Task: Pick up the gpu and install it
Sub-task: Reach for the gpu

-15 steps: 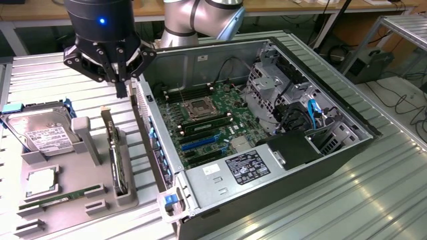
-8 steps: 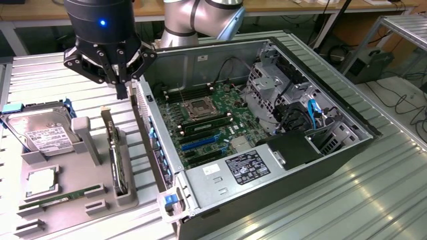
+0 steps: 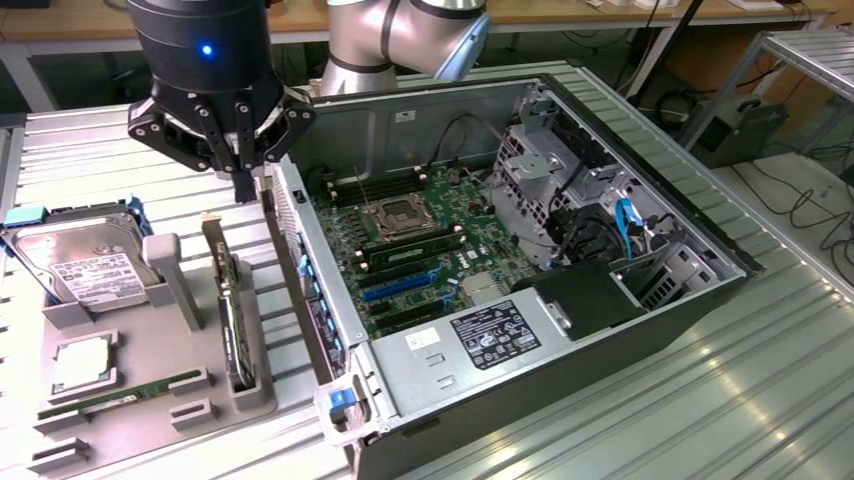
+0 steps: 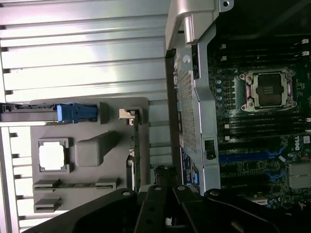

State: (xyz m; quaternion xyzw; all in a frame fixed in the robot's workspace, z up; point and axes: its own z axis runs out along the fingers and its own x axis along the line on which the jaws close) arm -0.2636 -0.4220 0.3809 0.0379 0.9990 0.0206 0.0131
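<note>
The gpu (image 3: 231, 322) is a thin dark card standing on edge in a slot of the grey holder tray (image 3: 147, 430), its pale metal bracket (image 3: 210, 238) at the far end. In the wrist view the gpu (image 4: 136, 155) shows edge-on, with its bracket (image 4: 127, 114) at one end. My gripper (image 3: 244, 186) hangs above the far end of the card, close to the side wall of the open computer case (image 3: 441, 395). Its fingers are shut together with nothing between them. The gripper (image 4: 164, 177) linkages are dark bars in the wrist view.
On the tray lie a hard drive (image 3: 83, 262) in a blue caddy, a CPU chip (image 3: 83, 362) and a green RAM stick (image 3: 123, 394). Inside the case the motherboard (image 3: 424, 262) carries a CPU socket (image 3: 400, 215) and blue slots (image 3: 400, 286). Ribbed metal tabletop (image 3: 694, 400) surrounds everything.
</note>
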